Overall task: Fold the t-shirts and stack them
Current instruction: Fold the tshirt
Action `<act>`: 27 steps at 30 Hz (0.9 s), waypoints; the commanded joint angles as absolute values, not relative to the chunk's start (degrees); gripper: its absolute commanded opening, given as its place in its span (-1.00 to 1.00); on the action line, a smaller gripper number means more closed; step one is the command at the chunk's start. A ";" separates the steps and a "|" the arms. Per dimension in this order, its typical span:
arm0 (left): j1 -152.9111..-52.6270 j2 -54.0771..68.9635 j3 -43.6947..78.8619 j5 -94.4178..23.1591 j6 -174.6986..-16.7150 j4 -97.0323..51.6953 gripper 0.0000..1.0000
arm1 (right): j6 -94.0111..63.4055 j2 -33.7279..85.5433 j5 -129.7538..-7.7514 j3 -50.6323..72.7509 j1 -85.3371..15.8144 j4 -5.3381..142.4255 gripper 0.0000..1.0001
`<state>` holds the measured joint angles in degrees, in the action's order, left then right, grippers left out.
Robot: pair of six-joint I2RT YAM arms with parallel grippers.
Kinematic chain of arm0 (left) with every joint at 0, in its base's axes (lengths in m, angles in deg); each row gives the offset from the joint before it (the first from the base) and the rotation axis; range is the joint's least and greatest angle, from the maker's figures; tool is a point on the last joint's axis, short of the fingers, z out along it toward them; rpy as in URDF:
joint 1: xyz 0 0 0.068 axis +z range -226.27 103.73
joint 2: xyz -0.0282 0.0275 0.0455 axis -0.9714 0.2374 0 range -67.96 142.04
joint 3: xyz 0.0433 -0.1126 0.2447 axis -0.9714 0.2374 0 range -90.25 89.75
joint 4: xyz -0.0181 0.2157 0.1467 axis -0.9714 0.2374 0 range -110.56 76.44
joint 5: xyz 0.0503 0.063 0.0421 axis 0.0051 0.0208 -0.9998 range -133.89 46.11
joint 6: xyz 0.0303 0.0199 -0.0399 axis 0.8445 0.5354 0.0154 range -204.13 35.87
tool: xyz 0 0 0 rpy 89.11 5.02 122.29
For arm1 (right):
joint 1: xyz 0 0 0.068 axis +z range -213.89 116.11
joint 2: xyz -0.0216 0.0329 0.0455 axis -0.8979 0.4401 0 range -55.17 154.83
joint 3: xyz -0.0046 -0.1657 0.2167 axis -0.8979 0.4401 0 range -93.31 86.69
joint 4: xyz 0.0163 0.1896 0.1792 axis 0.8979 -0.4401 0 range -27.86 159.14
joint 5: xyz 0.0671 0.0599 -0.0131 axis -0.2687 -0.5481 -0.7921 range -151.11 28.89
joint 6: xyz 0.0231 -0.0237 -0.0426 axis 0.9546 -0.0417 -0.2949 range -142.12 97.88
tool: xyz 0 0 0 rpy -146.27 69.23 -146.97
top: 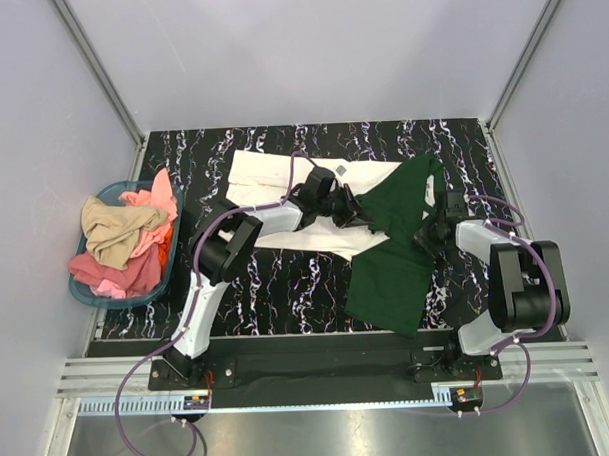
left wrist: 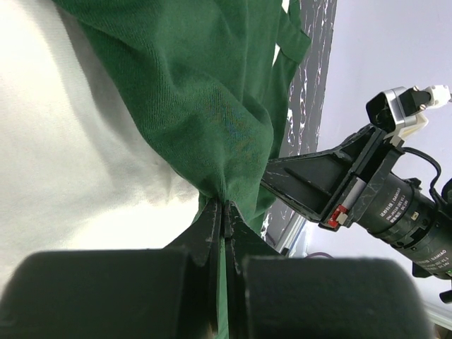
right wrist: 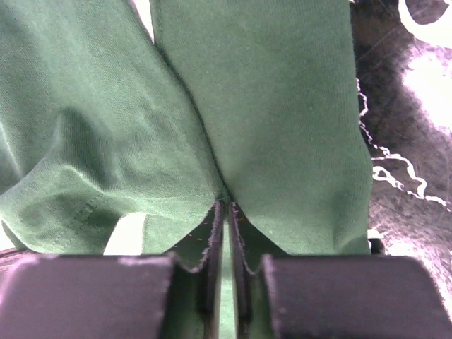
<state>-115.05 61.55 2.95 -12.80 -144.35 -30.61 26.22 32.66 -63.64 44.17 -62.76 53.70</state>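
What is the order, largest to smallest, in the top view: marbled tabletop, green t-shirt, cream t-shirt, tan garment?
1. marbled tabletop
2. green t-shirt and cream t-shirt: too alike to rank, cream partly covered
3. tan garment

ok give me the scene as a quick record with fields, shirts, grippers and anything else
green t-shirt: partly folded, right of centre on the table, overlapping the cream t-shirt
cream t-shirt: lying partly under the green one
left gripper: shut on the green t-shirt's left side
right gripper: shut on its right side
basket: left of the table, holding pink and tan clothes
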 commanded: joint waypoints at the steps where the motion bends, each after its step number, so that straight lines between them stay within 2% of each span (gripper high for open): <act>1: -115.29 60.36 3.44 -11.90 -144.07 -33.66 -1.00 | 25.17 33.59 -62.87 42.48 -62.75 55.95 -0.79; 2: -115.29 60.36 3.44 -11.90 -144.07 -33.83 -1.00 | 25.08 33.60 -62.87 42.31 -62.75 56.04 -0.96; 3: -115.21 60.36 3.62 -11.90 -144.16 -33.75 -1.00 | 24.91 33.51 -62.70 42.05 -62.83 55.96 -1.00; 12: -114.94 58.51 -0.51 -13.92 -137.13 -19.08 -1.00 | 21.66 22.27 -59.62 41.78 -62.75 51.57 -1.00; 27: -112.92 57.54 -3.14 -10.32 -135.19 -12.66 -1.00 | 24.02 10.40 -60.50 50.12 -62.83 52.61 -1.00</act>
<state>-113.28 61.53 -0.33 -12.30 -137.16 -14.52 22.66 13.49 -61.80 48.43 -62.78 51.75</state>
